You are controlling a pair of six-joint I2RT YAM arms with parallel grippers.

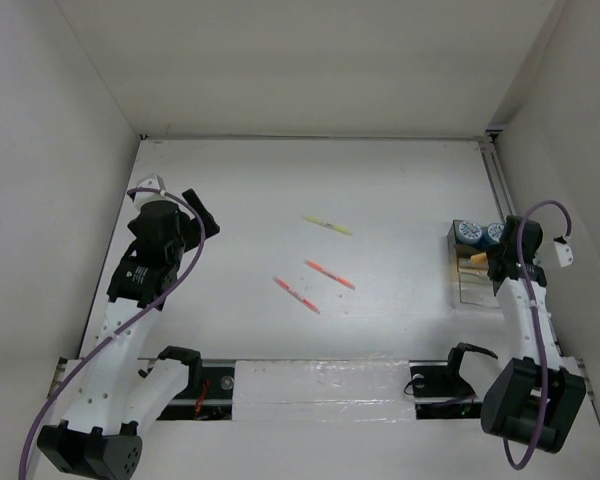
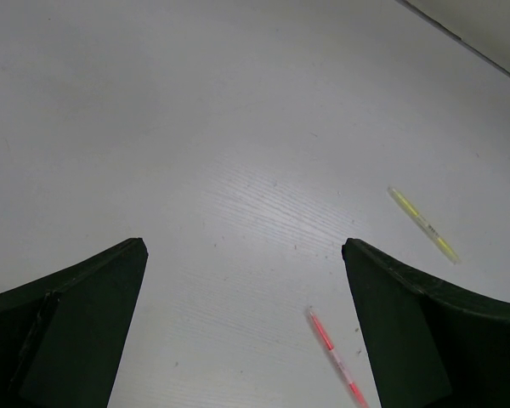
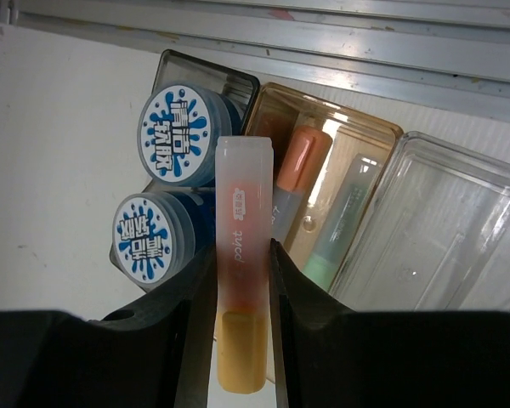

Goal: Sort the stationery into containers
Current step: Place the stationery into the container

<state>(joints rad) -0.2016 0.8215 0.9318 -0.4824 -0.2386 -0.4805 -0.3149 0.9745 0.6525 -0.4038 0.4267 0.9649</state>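
Note:
My right gripper [image 3: 241, 268] is shut on an orange marker [image 3: 242, 255] with a frosted cap, held over the clear tray [image 3: 459, 229]. Two blue-and-white jars [image 3: 180, 132] sit in the tray's left compartment. An orange marker [image 3: 296, 174] and a green marker [image 3: 340, 229] lie in the tan middle compartment. In the top view the tray [image 1: 472, 285] is at the right under the right gripper [image 1: 500, 262]. Two red-pink pens [image 1: 329, 274] [image 1: 295, 294] and a yellow pen [image 1: 327, 224] lie mid-table. My left gripper [image 2: 242, 255] is open and empty above the table; a red-pink pen [image 2: 335, 357] and the yellow pen [image 2: 423, 224] lie ahead of it.
An aluminium rail [image 3: 323, 34] runs just behind the tray along the right wall. White walls enclose the table on the left, back and right. The tray's right compartment [image 3: 433, 246] holds nothing.

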